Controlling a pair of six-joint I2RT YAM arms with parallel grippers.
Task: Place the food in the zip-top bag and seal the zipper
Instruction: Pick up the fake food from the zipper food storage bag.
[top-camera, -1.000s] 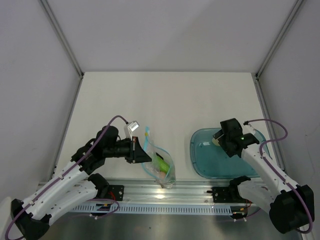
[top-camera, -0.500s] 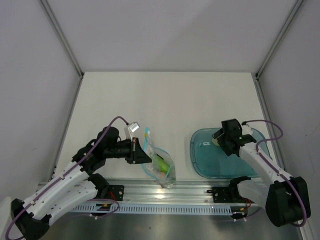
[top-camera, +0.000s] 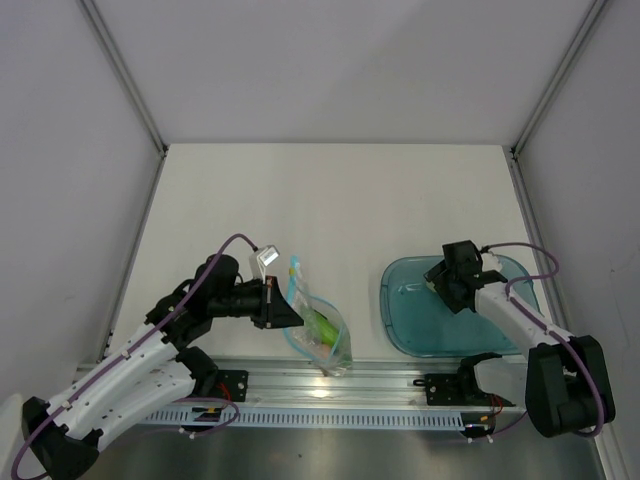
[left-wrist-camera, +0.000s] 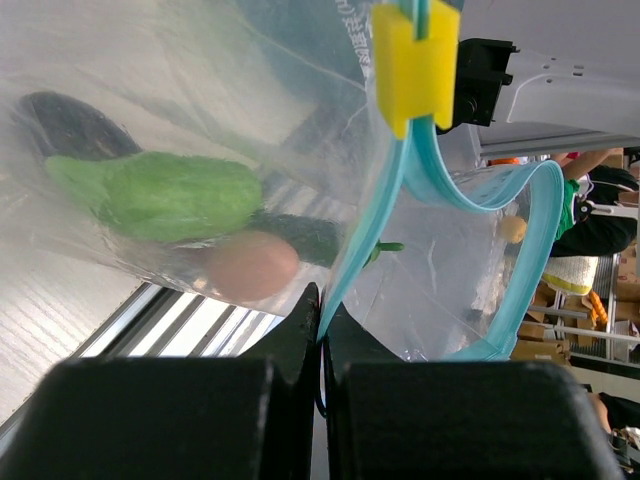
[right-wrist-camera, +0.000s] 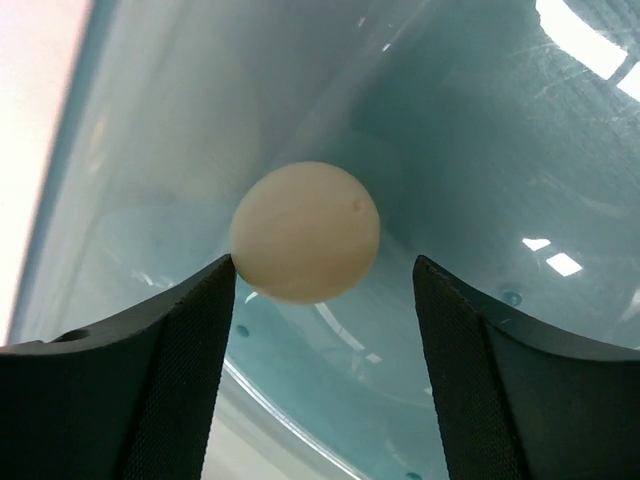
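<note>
The clear zip-top bag hangs near the table's front edge, its light blue zipper pointing up. My left gripper is shut on the bag's mouth edge; in the left wrist view the blue zipper curves open, with a yellow slider on it. Inside the bag lie a light green cucumber, a pink egg, a dark green pepper and a dark eggplant. My right gripper is open over the teal tray. The cream egg lies in the tray between its fingers.
A metal rail runs along the table's front edge below the bag. The teal tray holds only the cream egg in view. White walls stand left, right and behind.
My right gripper has moved down and slightly left into the teal tray. The left gripper and the bag have not moved.
</note>
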